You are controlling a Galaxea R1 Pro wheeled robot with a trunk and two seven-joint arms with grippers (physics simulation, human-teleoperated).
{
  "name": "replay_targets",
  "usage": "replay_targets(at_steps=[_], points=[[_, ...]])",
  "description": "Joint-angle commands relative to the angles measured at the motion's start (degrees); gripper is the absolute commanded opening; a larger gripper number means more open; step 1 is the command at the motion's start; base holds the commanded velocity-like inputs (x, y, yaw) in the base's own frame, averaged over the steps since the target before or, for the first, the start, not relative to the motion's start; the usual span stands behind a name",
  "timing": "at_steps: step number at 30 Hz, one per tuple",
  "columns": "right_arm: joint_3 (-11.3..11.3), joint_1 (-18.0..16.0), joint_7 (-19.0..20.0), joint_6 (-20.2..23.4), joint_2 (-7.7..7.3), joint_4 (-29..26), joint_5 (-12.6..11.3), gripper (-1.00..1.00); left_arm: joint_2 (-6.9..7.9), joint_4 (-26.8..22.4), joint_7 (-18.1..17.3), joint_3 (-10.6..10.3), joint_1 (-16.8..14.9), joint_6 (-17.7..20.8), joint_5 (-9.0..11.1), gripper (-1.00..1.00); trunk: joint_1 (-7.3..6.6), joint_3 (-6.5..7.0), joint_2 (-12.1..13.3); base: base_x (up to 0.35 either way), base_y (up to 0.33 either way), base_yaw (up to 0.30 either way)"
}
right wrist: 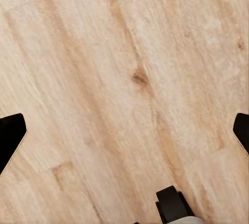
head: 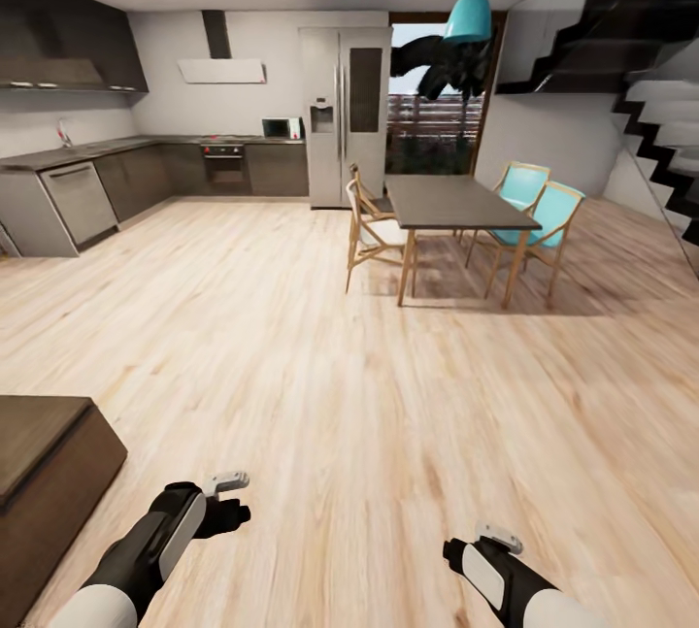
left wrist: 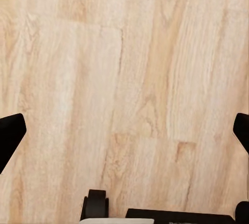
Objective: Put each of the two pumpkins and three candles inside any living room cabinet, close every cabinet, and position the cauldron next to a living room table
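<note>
Head view: the robot faces an open kitchen and dining area over a pale plank floor [head: 291, 347]. Both arms hang low at the near edge. The left gripper [head: 231, 502] and the right gripper [head: 464, 546] hover over bare floor, well apart from each other; from here I cannot tell how their jaws stand. A dark-brown wooden unit [head: 44, 473] juts in at the near left, just beside the left arm; only its top and one corner show, so whether it is the cabinet cannot be told. Farther off stands a dining table [head: 456, 203] with two wooden chairs [head: 374, 232] on one side and two teal chairs [head: 539, 206] on the other. A teal lamp [head: 473, 12] hangs above it. Behind are a steel fridge [head: 345, 114], an oven [head: 224, 162], a microwave [head: 282, 127] on the counter [head: 87, 150], and a dishwasher [head: 80, 203]. A black staircase [head: 621, 46] climbs at the far right.

Left wrist view: the two black fingertips [left wrist: 10, 136] sit at opposite edges of the picture, so the jaws are wide apart, with only floor planks between them.

Right wrist view: the fingertips [right wrist: 10, 133] likewise stand far apart, with bare floor between.

No pumpkin, candle or cauldron lies between or near either pair of jaws.
</note>
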Motion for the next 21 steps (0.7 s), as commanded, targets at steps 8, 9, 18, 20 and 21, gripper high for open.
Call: replay_targets(at_steps=[8, 9, 18, 20, 21], points=[[0.13, 0.00, 0.00, 0.01, 0.19, 0.00, 0.32, 1.00, 0.05, 0.00, 0.00, 0.00, 0.00, 0.00, 0.04, 1.00, 0.00, -0.15, 0.00, 0.263, -0.226, 0.280], [0.14, 0.00, 0.00, 0.01, 0.22, 0.01, 0.35, 1.00, 0.09, 0.00, 0.00, 0.00, 0.00, -0.03, 0.06, 1.00, 0.00, -0.18, 0.00, 0.279, -0.143, 0.280], [0.15, 0.00, 0.00, 0.01, 0.27, 0.00, 0.53, 1.00, 0.13, 0.00, -0.02, 0.00, 0.00, -1.18, 0.20, 1.00, 0.00, -0.40, 0.00, 0.302, -0.032, 0.280], [0.15, 0.00, 0.00, 0.01, 0.27, 0.00, 0.52, 1.00, 0.20, 0.00, -0.03, 0.00, 0.00, -1.21, 0.22, 1.00, 0.00, -0.45, 0.00, 0.310, -0.002, 0.280], [0.15, 0.00, 0.00, 0.01, 0.27, 0.00, 0.56, 1.00, 0.22, 0.00, -0.04, 0.00, 0.00, -1.22, 0.24, 1.00, 0.00, -0.48, 0.00, 0.310, -0.001, 0.280]])
